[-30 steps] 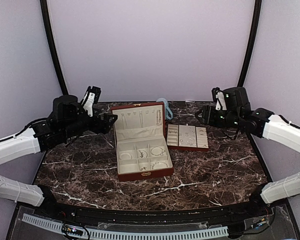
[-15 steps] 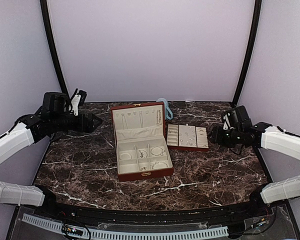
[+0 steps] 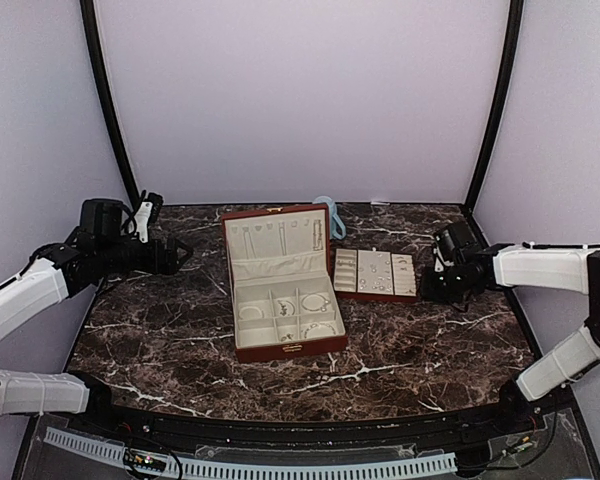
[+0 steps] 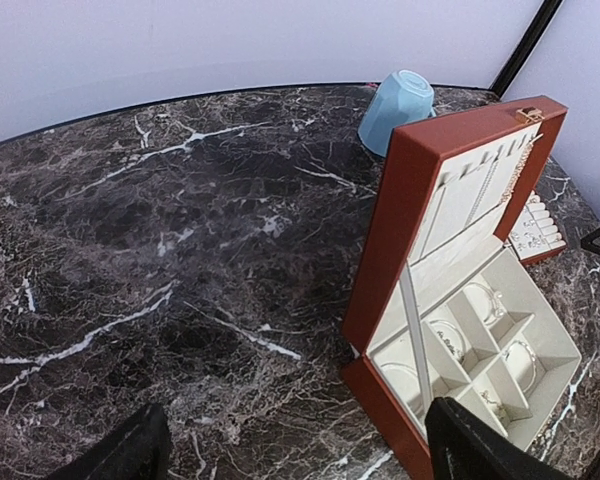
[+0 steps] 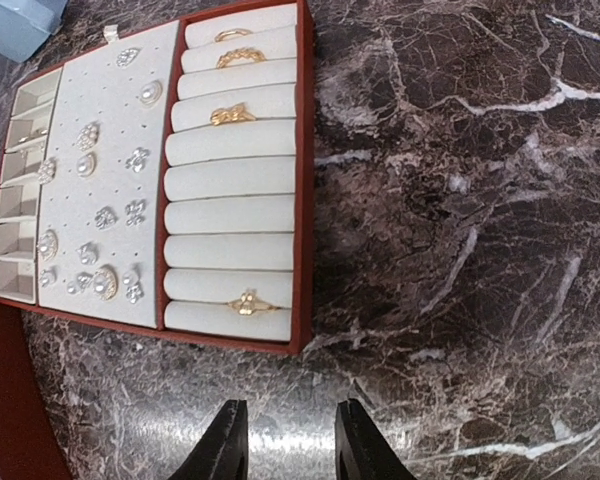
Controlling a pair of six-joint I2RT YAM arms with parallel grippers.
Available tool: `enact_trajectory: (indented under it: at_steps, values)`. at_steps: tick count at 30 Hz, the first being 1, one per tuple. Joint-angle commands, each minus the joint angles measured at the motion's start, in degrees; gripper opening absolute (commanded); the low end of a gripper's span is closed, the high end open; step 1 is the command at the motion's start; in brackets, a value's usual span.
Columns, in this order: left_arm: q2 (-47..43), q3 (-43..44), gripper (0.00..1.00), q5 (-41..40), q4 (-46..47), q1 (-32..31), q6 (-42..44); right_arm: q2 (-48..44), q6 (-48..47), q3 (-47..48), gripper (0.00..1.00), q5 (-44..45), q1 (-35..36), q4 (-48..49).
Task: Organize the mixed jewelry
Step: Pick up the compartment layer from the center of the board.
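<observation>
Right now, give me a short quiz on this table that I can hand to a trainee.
1. True or false: the wooden box has its lid shut.
2. The blue mug stands: A behind the box, B in front of it, C inside it.
3. How many gold rings sit in the ring rolls of the tray?
Key: 1 false; 2 A; 3 four.

Open reddish-brown box (image 3: 290, 349), cream-lined tray (image 5: 230, 212) just beside, light-blue mug (image 4: 397, 105) behind, dark marble table (image 3: 430, 340)
</observation>
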Motion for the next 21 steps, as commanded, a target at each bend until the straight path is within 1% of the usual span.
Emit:
enact_trajectory:
  at_steps: [1, 7, 13, 21]
  values:
    - [-1.4, -2.1, 0.91, -2.8, 2.7, 0.3, 2.4, 3.7, -2.8, 3.6, 0.29, 1.8, -1.0, 2.8]
    - [-1.9, -3.0, 0.91, -3.3, 3.6, 0.3, 2.4, 8.5, -4.4, 7.5, 0.24, 1.6, -2.3, 4.1]
    - [-2.0, -3.0, 0.91, -3.2, 3.7, 0.3, 2.6, 13.3, -6.1, 11.0, 0.16, 1.4, -2.9, 4.1]
    - [-2.0, -3.0, 0.91, -3.2, 3.8, 0.3, 2.6, 14.6, -6.7, 11.9, 0.14, 3.0, -3.2, 2.9]
